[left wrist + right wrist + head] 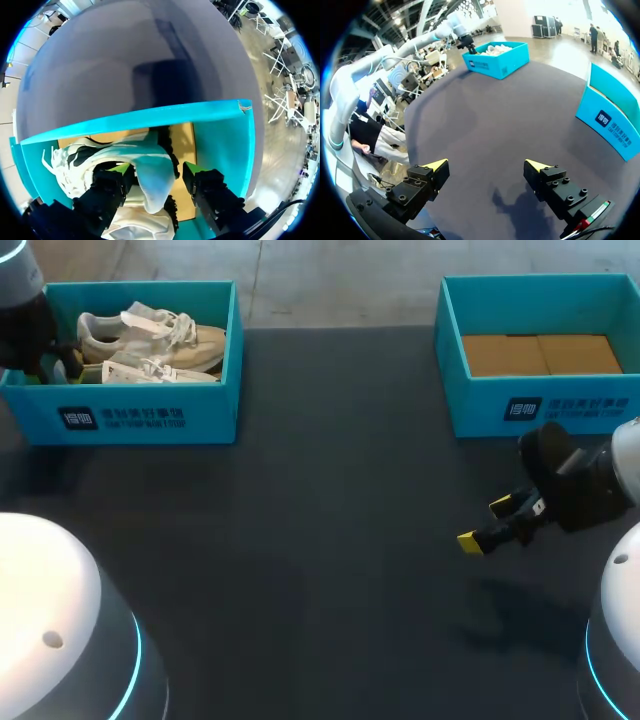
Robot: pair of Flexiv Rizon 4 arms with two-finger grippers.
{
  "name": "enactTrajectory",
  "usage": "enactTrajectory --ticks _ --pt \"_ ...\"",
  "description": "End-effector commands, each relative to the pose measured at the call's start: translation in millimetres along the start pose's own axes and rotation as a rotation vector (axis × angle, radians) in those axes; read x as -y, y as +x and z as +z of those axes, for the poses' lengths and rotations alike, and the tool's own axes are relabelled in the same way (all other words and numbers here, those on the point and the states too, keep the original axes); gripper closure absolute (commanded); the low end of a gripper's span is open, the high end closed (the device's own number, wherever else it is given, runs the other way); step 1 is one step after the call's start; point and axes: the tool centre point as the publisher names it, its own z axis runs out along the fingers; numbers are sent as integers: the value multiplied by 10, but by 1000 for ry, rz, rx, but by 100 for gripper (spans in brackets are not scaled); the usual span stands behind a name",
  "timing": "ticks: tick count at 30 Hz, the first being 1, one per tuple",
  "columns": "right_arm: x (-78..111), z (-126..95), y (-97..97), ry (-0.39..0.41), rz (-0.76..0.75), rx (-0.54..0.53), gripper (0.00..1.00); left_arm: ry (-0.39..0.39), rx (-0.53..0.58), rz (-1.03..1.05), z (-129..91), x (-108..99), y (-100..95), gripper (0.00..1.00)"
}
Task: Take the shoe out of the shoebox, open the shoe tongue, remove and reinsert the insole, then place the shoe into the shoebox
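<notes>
Two beige and white sneakers (150, 338) lie side by side in the teal shoebox (150, 415) at the back left. My left arm (25, 330) comes down into that box's left end. In the left wrist view my left gripper (156, 170) straddles the heel of one sneaker (125, 150). One finger lies against the shoe and the other finger (192, 172) stands a little off it, so the gripper is open. My right gripper (485, 523) hovers open over the dark table at the right, its fingers (437, 166) holding nothing.
A second teal shoebox (545, 405) stands at the back right, with only a brown cardboard floor (540, 353) inside. It lies just beyond my right gripper. The dark table top (320, 540) stretches between the two boxes.
</notes>
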Motion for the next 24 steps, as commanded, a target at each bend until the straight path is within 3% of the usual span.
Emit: enactTrajectory --ticks 1,3,9,20,24 --pt "12 -5 7 -2 -1 0 0 7 1 -1 42 -27 12 39" --pt "12 -5 7 -2 -1 0 0 7 6 -3 59 -26 18 38" --pt "12 -5 7 -2 -1 0 0 17 1 -5 123 -44 20 50" --pt "12 -5 7 -2 -1 0 0 44 -17 1 246 -50 17 51" --pt "12 -5 7 -2 -1 0 0 53 -23 3 275 -46 30 62"
